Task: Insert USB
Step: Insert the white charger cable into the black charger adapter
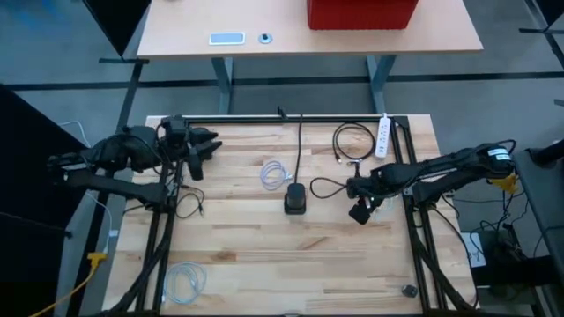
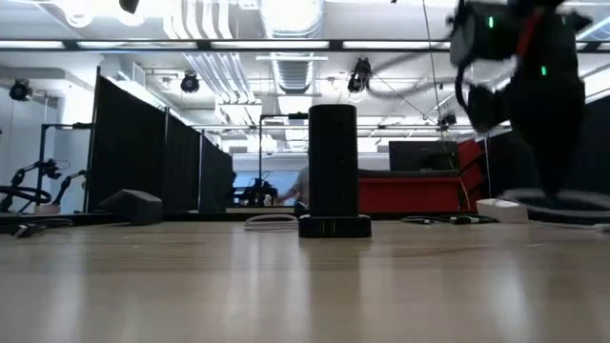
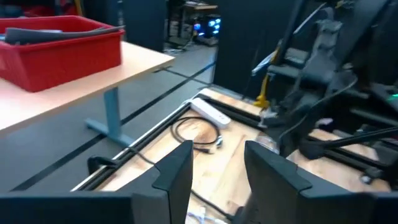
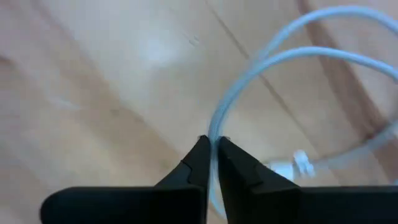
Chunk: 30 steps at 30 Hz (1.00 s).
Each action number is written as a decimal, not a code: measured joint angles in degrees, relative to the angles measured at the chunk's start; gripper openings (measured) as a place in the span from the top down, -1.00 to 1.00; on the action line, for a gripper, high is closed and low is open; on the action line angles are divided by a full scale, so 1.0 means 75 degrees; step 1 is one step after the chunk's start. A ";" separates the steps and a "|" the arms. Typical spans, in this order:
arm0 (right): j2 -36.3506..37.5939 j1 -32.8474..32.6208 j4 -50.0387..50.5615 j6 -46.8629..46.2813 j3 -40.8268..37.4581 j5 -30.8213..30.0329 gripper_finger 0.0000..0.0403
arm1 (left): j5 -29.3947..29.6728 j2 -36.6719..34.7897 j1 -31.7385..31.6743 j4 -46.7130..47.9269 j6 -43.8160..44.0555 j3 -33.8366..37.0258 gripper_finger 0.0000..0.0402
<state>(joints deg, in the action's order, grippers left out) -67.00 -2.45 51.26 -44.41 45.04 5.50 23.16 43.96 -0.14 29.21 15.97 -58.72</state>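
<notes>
A black charging tower (image 1: 295,198) stands upright on its base near the middle of the wooden table; the low view shows it too (image 2: 332,162). My right gripper (image 1: 357,195) hangs to the tower's right, pointing steeply down, shut on a white USB cable (image 4: 261,62). The cable's white plug (image 4: 298,164) lies on the wood just beyond the fingers. My left gripper (image 1: 211,145) is raised at the table's far left, open (image 3: 217,165), with nothing between its fingers. A second white cable coil (image 1: 276,172) lies left of the tower. My right gripper pinches the white cable between its two fingertips (image 4: 202,155), at a bend of the cord (image 4: 216,134) a short way from the plug. The fingers come from above, pointing down. The cord arches away beyond them in two strands, and the plug rests on the table.
A black cable loop (image 1: 352,141) and a white power strip (image 1: 383,136) lie at the far right. Another white coil (image 1: 185,282) lies at the near left. A black rail (image 1: 291,118) runs along the far edge. Beyond stands a desk with a red bin (image 1: 361,13).
</notes>
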 joint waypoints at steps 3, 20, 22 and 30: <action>0.0223 -0.0039 0.0144 0.0169 0.0362 -0.0169 0.99 | 0.0242 0.0244 -0.0003 -0.0009 -0.0103 -0.0157 0.41; 0.0255 0.0538 -0.0952 0.1390 0.4017 -0.1596 1.00 | -0.0099 0.2422 -0.0144 -0.2307 -0.2365 -0.0431 0.24; 0.0141 0.0622 -0.1213 0.1752 0.4456 -0.1657 1.00 | -0.0212 0.2655 -0.0179 -0.2518 -0.2504 -0.0508 0.18; -0.0318 0.0962 -0.2259 0.3197 0.6213 -0.1902 1.00 | -0.0663 0.3591 -0.0319 -0.3363 -0.3059 -0.0817 -0.04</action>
<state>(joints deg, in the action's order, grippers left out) -69.39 4.76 34.31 -20.43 91.64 -8.77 18.19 70.89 -2.53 3.99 -6.97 -64.85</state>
